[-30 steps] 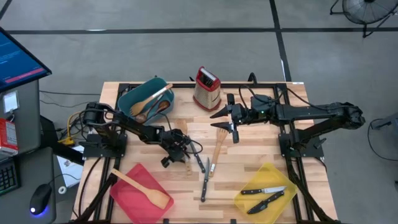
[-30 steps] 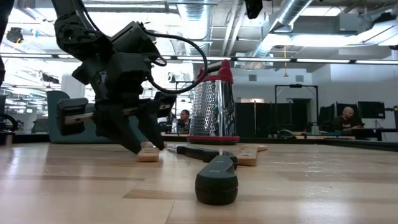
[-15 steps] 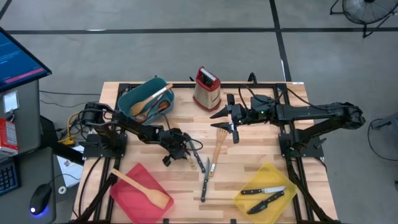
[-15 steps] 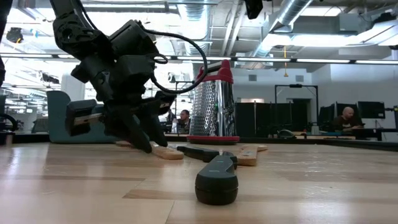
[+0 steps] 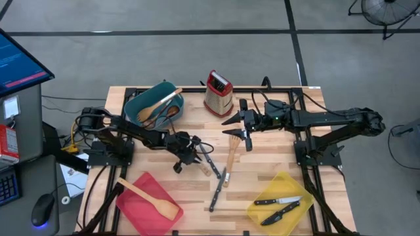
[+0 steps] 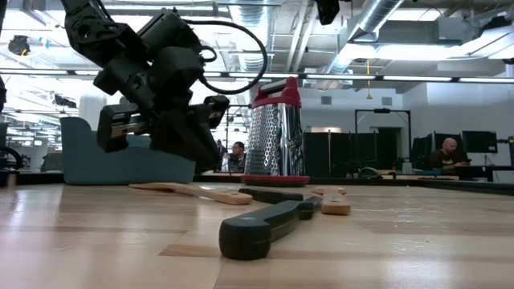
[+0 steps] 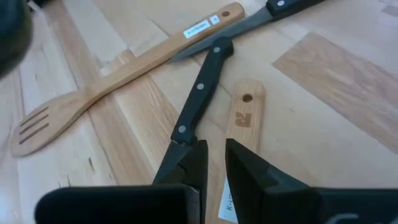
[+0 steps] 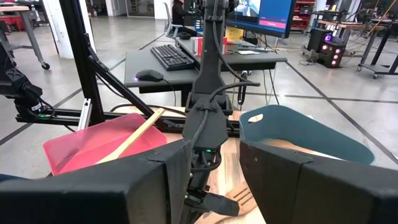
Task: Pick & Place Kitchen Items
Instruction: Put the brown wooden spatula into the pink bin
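The wooden spatula handle point(image 5: 209, 165) lies mid-table among knives in the high view, under the left gripper point(image 5: 186, 157); the right gripper point(image 5: 237, 123) waits open by the grater point(image 5: 218, 92). In the left wrist view the narrowly parted, empty fingers point(image 7: 194, 163) straddle the handle's edge beside a black-handled knife point(image 7: 198, 93), so shift sideways to centre on the handle before closing.

Left wrist view: a burnt-in letter "R" marks the short wooden handle point(image 7: 244, 111) below its hanging hole. The slotted wooden spatula point(image 7: 124, 67) carries a white sticker near its handle end; its print is too small to read.
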Controlling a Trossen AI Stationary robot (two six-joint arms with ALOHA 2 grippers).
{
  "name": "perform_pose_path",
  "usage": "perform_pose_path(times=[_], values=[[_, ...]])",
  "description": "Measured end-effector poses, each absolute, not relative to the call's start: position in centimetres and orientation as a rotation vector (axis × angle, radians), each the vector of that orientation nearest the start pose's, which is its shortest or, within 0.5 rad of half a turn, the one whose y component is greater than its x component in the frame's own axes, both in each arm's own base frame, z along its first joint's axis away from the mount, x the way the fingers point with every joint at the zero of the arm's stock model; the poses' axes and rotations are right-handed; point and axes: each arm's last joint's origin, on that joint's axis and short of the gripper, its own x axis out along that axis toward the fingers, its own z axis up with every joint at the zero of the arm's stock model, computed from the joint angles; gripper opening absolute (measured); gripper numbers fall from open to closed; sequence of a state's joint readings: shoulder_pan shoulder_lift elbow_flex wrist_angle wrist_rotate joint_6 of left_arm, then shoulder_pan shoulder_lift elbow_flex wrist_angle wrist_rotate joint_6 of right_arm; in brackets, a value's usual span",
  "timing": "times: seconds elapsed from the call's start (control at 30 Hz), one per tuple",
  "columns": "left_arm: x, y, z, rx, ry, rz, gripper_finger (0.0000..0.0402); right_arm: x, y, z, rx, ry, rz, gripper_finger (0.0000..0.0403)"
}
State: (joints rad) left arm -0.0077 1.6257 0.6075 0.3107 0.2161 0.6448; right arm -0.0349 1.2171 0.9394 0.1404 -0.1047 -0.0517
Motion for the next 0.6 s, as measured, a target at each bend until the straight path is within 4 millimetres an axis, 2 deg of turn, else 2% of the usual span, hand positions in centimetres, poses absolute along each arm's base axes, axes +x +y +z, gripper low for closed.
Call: perform_pose_path(times=[0.2, 0.6], values=[[28.8, -0.5, 12.5, 0.514, 0.625, -0.42, 0.0069, 27.6, -0.6, 32.8, -0.042, 0.137, 0.074, 0.0147], [28.8, 0.3, 12.6, 0.376, 0.611, -0.448, 0.0185, 27.6, -0.6, 32.8, -0.042, 0.136, 0.074, 0.0147]])
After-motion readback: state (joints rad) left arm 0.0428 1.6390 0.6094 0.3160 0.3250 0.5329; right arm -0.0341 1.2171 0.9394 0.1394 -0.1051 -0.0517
